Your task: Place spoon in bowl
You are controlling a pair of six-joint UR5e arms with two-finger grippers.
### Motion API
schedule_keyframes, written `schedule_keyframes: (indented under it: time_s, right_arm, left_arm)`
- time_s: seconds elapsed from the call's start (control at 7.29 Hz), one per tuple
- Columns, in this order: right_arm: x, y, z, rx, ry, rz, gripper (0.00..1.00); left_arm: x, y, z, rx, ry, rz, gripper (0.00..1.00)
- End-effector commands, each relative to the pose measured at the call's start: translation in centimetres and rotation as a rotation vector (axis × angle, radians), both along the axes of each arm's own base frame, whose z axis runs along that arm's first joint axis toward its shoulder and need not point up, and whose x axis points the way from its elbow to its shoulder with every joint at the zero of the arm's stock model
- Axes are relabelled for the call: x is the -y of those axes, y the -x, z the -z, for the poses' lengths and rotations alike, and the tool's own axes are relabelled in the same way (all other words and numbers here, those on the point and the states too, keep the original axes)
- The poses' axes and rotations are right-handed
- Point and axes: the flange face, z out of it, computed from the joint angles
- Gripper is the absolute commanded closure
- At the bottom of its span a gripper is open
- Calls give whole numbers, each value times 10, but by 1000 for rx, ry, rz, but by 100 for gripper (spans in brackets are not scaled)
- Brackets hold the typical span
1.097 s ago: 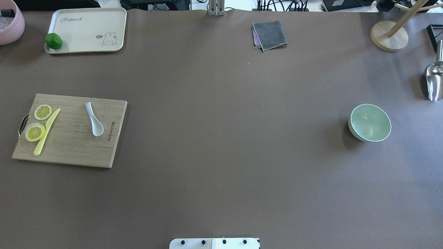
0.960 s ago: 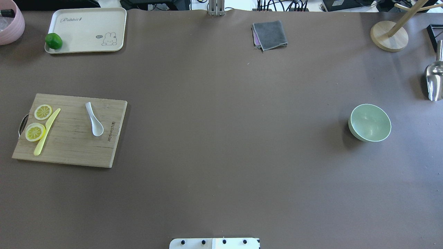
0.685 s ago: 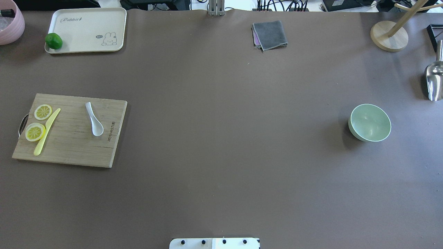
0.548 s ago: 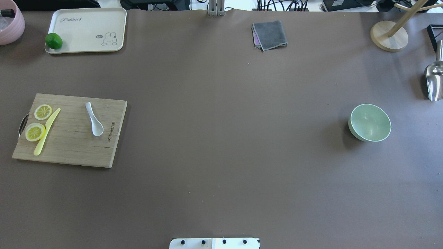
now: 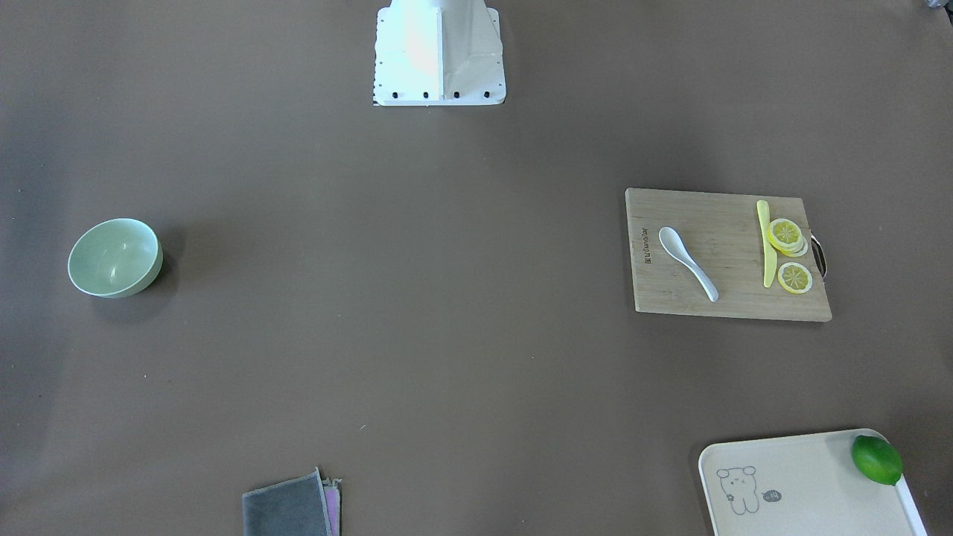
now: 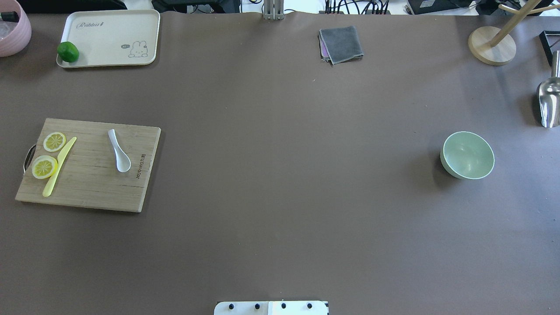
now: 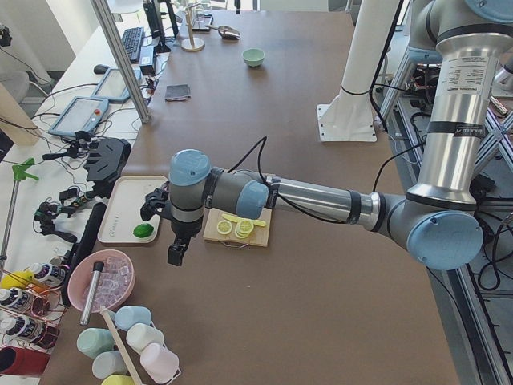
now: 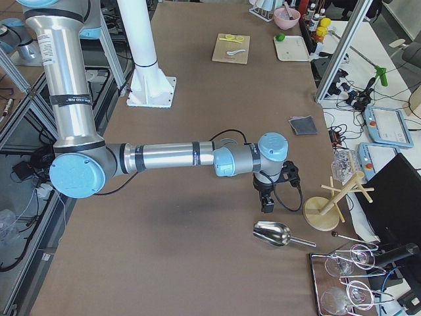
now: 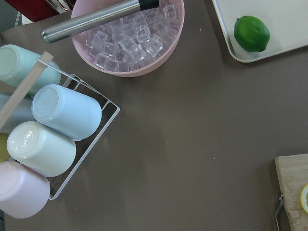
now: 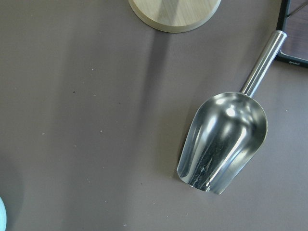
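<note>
The white spoon (image 6: 119, 151) lies on the wooden cutting board (image 6: 87, 183) at the table's left, scoop toward the robot; it also shows in the front view (image 5: 688, 263). The mint-green bowl (image 6: 467, 155) stands empty far to the right, also in the front view (image 5: 115, 257). My left gripper (image 7: 175, 255) hangs beyond the board's left end, near the pink ice bowl. My right gripper (image 8: 268, 205) hangs over the metal scoop, beyond the bowl. Both grippers show only in the side views, so I cannot tell if they are open or shut.
A yellow knife (image 6: 59, 166) and lemon slices (image 6: 44, 167) share the board. A cream tray (image 6: 109, 39) holds a lime (image 6: 68, 51). An ice bowl (image 9: 127, 36), cup rack (image 9: 62, 144), grey cloth (image 6: 341, 43), metal scoop (image 10: 224, 142) and wooden stand (image 6: 492, 46) line the edges.
</note>
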Motion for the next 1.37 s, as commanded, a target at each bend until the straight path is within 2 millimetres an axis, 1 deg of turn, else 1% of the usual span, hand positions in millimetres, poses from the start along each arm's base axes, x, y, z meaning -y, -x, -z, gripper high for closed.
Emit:
schedule_keyframes:
  time_s: [0.0, 0.14, 0.27, 0.41, 0.55, 0.69, 0.82, 0.96, 1.1, 1.23]
  right_arm:
    - [-3, 2, -3, 13, -55, 5, 0]
    - [-3, 7, -1, 11, -60, 13, 0]
    - [-3, 9, 2, 22, -63, 17, 0]
    - [-5, 12, 9, 75, -66, 32, 0]
    - [-9, 27, 22, 125, -49, 38, 0]
    - [-11, 72, 52, 152, 46, -17, 0]
    - [-20, 118, 87, 146, 110, -74, 0]
    - [-33, 158, 108, 120, 130, -95, 0]
    - [-46, 196, 122, 110, 178, -127, 2]
    - [-59, 220, 112, 96, 183, -98, 7]
  left_arm:
    - [-7, 0, -3, -3, -27, 0, 2]
    - [-7, 0, -5, -3, -23, 0, 2]
    - [-5, -2, 0, -18, -17, 14, 2]
    - [-3, -13, 11, -122, 22, 39, 3]
    - [-2, -47, 32, -266, 108, 40, 3]
    - [1, -90, 64, -324, 201, 83, 3]
    - [-3, -124, 90, -343, 254, 124, 2]
    - [-6, -147, 107, -374, 279, 157, 2]
    - [-12, -184, 116, -390, 308, 180, 2]
    - [-16, -219, 117, -362, 311, 206, 2]
